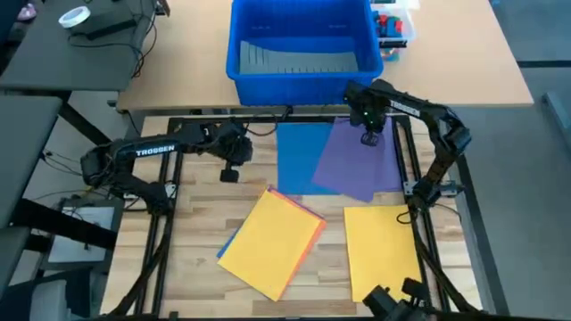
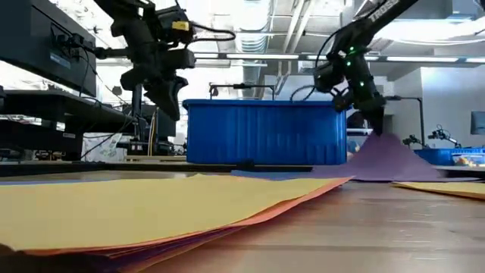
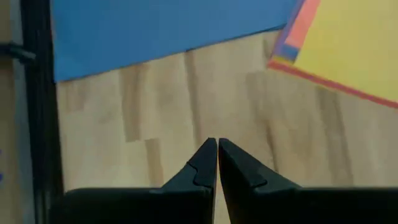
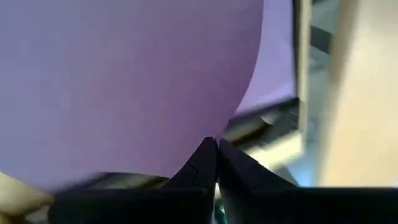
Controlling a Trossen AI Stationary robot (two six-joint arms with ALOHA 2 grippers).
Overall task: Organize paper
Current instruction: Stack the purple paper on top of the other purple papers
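Observation:
A purple sheet (image 1: 352,165) lies at the table's far right, partly over a blue sheet (image 1: 296,156). My right gripper (image 1: 370,138) is shut on the purple sheet near its far edge. A second purple sheet (image 1: 390,169) shows under it. Near the middle lies a stack (image 1: 272,241) with a yellow sheet on top and orange and blue edges showing below. A single yellow sheet (image 1: 382,250) lies flat at the near right. My left gripper (image 1: 230,171) hangs shut and empty above the bare wood at the far left, clear of the paper. My right gripper pinches the purple sheet's far edge (image 4: 208,134) between its two fingertips, coming from above and pointing down. The held part is drawn up into a peak (image 2: 377,140). The rest of the sheet slopes down and lies on the table.
A big blue plastic bin (image 1: 303,53) stands on the bench just beyond the table's far edge, close behind my right gripper. A dark metal frame (image 1: 169,223) borders the table. Bare wood shows between the left gripper and the yellow stack.

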